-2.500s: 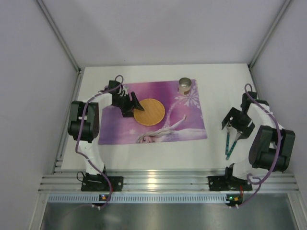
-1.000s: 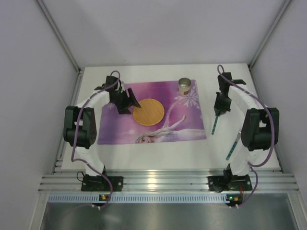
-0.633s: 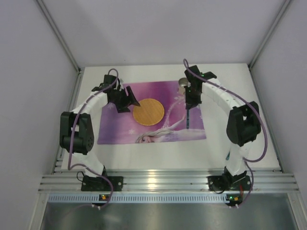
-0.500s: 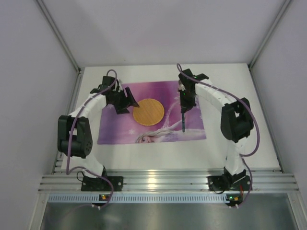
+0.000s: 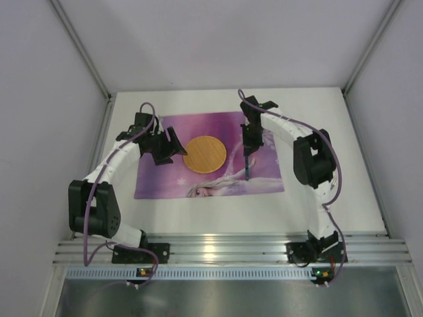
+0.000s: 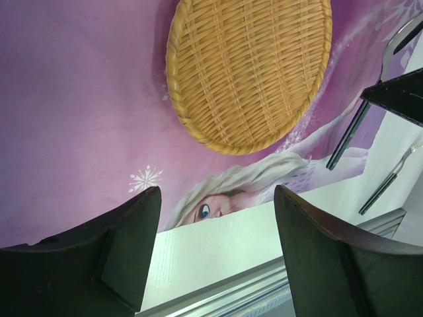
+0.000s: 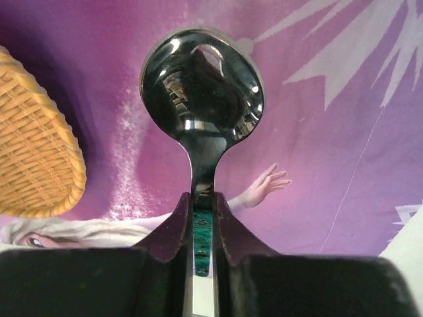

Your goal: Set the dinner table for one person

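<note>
The white dinner table [image 5: 198,211] carries a purple printed placemat [image 5: 165,181] with a round wicker plate [image 5: 205,153] [image 6: 248,72] at its middle. My right gripper [image 5: 247,146] [image 7: 203,205] hangs over the mat just right of the plate. It is shut on the neck of a spoon [image 5: 246,168] [image 7: 201,92] [image 6: 347,142] with a green handle. The shiny bowl sticks out past the fingertips and the handle points toward the near edge. My left gripper [image 5: 175,145] [image 6: 217,198] stands open and empty over the mat, just left of the plate.
A fork [image 6: 390,178] lies on the bare table right of the placemat. A silver aluminium rail [image 5: 225,247] runs along the near edge. Grey enclosure walls [image 5: 39,132] close in the left, right and back sides.
My right arm has swung left from the table's right side, carrying the spoon over the placemat beside the plate. My left gripper has drawn back leftward off the plate.
</note>
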Motion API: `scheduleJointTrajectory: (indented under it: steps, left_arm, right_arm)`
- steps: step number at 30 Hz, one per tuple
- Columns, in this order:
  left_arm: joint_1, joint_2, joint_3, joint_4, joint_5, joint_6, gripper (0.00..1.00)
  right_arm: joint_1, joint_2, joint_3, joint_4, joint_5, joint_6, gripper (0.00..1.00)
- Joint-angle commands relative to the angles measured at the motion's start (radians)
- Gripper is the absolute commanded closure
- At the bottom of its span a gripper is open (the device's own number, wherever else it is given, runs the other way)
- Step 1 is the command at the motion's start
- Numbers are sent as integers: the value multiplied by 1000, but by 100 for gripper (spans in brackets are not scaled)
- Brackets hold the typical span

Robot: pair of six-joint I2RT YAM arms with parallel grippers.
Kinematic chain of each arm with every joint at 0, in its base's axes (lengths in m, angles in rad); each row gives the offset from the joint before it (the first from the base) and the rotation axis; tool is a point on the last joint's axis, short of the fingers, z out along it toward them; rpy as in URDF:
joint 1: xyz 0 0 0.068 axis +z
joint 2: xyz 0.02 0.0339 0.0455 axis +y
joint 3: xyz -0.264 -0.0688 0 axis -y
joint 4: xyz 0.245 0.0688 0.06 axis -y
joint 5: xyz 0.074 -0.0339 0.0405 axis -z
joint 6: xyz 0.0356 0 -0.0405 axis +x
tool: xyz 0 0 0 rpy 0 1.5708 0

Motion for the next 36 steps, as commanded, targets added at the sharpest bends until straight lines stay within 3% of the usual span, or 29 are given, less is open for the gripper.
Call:
scheduleJointTrajectory:
  steps: [1,5,13,18,20,23,26,30,36]
  left_arm:
    - [-3,-40,-7,-14,-24,-5,26]
    - [-3,-28,-1,-10,-14,-6,26]
    - [-3,12,26,-3,12,-3,26]
    - [-4,24,17,9,22,6,26]
    - [-6,33,3,20,30,5,26]
    - [-14,44,-9,40,41,5,27]
    - [-29,53,-17,66,45,5,27]
    - [-50,69,-47,112,67,-5,27]
    - [-64,101,-98,214,110,-32,27]
  right_arm:
    - [21,20,49,5,-6,14,86]
    - [20,34,49,9,11,12,71]
    - [20,-22,13,3,19,11,66]
    - [-8,-226,-127,-18,106,15,58]
    - [-36,-324,-200,-17,114,17,48]
    - [-111,-436,-353,-17,112,25,41]
    - [-241,-565,-516,-25,180,136,30]
    - [-529,-714,-775,47,39,249,21]
    - [-664,-710,-818,20,121,217,14]
